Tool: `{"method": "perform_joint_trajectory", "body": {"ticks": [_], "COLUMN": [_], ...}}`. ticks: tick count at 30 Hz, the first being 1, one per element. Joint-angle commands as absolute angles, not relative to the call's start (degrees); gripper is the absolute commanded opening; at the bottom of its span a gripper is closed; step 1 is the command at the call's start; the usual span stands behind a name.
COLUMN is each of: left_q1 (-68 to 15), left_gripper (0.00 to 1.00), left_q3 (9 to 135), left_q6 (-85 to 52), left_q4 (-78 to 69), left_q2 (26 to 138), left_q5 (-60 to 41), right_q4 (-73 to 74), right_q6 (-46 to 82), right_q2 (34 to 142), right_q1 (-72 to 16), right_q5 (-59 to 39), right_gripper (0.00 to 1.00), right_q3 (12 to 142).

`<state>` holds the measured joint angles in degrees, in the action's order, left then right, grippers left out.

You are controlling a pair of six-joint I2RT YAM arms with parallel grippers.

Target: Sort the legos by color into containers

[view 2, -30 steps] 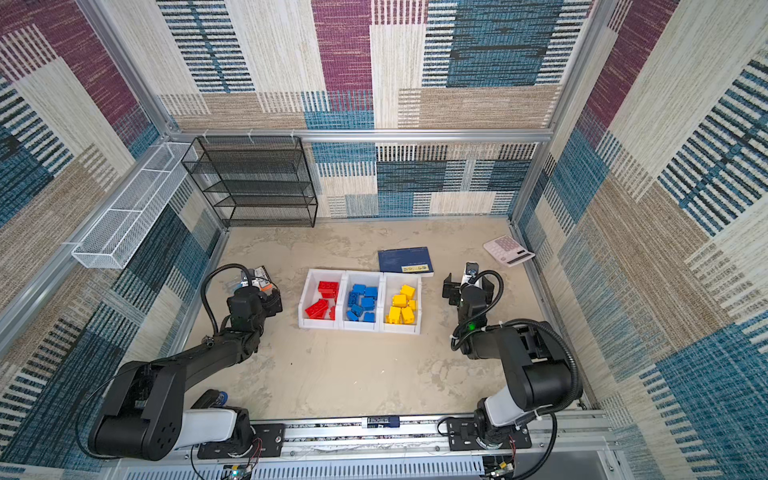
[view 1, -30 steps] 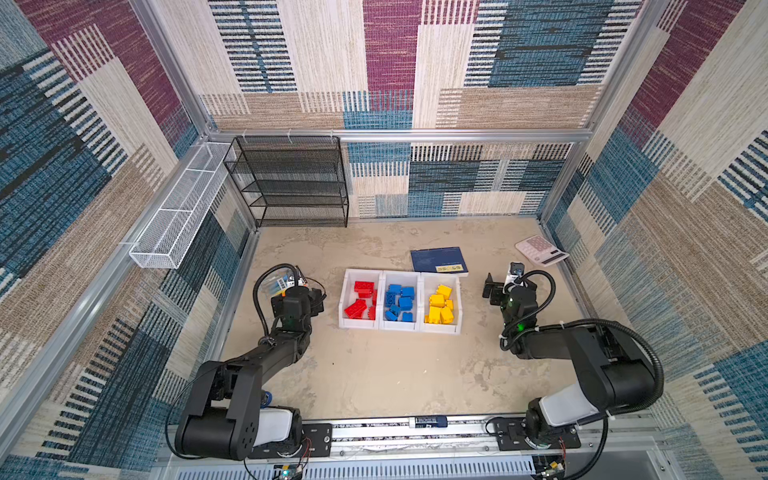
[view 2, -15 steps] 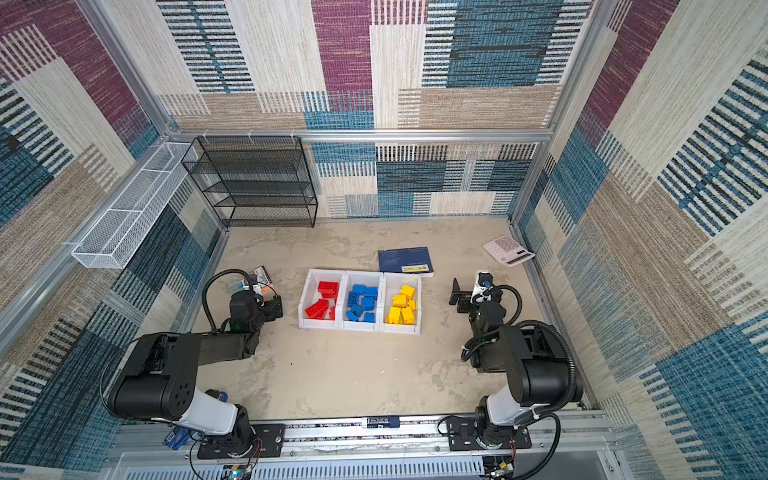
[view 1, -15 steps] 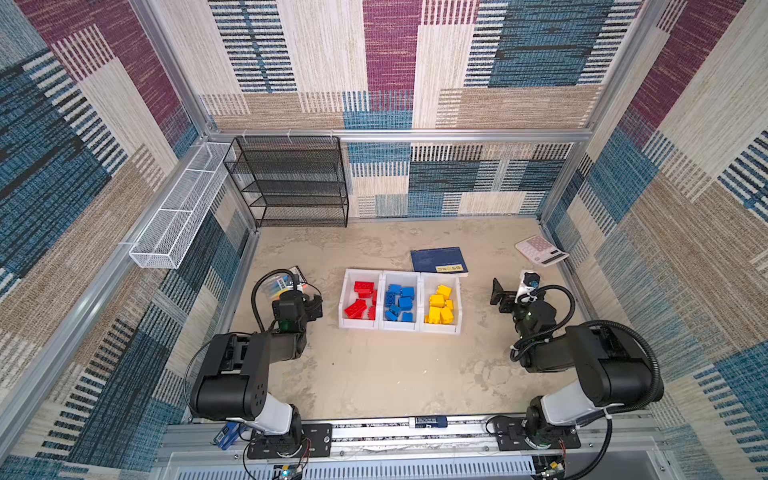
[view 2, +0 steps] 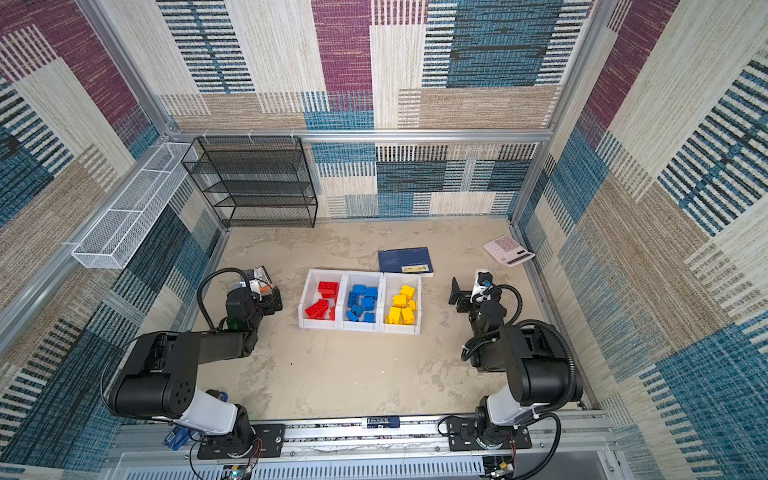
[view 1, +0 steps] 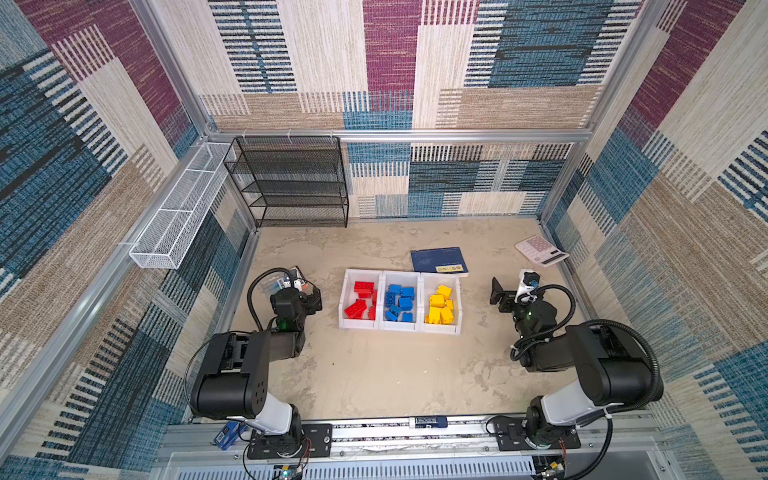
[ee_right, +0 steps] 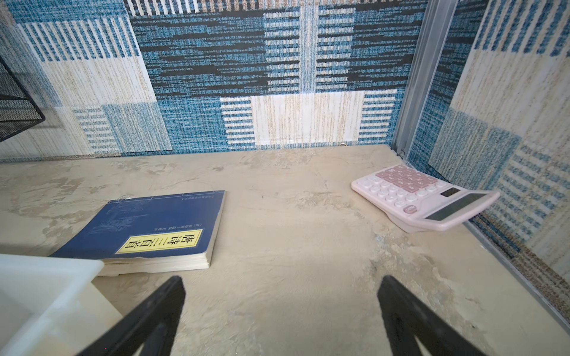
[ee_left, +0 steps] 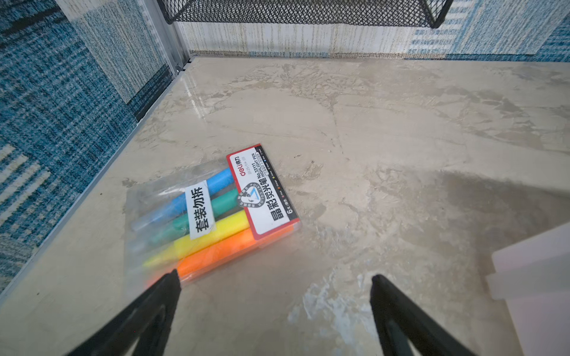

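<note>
Sitting side by side in a row at the middle of the desk (view 1: 386, 374), three white bins (view 1: 401, 273) hold every brick in view: the red bricks (view 1: 360, 301) lie in the left bin (view 1: 345, 297), the blue bricks (view 1: 399, 302) in the middle bin (view 1: 400, 326), and the yellow bricks (view 1: 439, 309) in the right bin (view 1: 458, 303). The left tool (ee_left: 274, 279) hangs low over bare desk to the left of the bins, its jaws spread wide apart with nothing between them. A clear pack of highlighters (ee_left: 212, 212) lies just ahead of one fingertip, near the left wall. The right tool (ee_right: 282, 280) hangs low to the right of the bins, its jaws likewise wide apart and empty. Ahead of it a blue book (ee_right: 148, 229) lies flat just behind the right bin, and a pink calculator (ee_right: 422, 197) rests by the right wall near the back corner. A black mesh rack (view 1: 291, 183) hangs against the back wall.
</note>
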<state>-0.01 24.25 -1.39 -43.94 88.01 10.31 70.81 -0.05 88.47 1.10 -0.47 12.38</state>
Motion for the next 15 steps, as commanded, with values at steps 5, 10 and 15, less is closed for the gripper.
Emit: {"method": "perform_joint_trajectory", "body": {"ticks": [5, 10, 15], "left_q1": [0.0, 0.2, 0.2], "left_gripper": [0.98, 0.99, 0.99], "left_q3": [24.5, 25.4, 24.4], "left_q6": [-1.2, -1.3, -1.2], "left_q4": [-46.1, -45.0, -46.3], "left_q2": [87.9, 88.6, 87.8], "left_q5": [9.7, 8.9, 8.8], "right_q4": [73.4, 73.2, 73.8], "right_q6": [-0.5, -0.5, -0.5], "right_q2": [88.2, 88.2, 87.9], "right_q1": [1.1, 1.1, 1.0], "right_q5": [-1.0, -1.0, -1.1], "right_gripper": [1.0, 1.0, 1.0], "right_q3": [12.2, 12.4, 11.8]}}
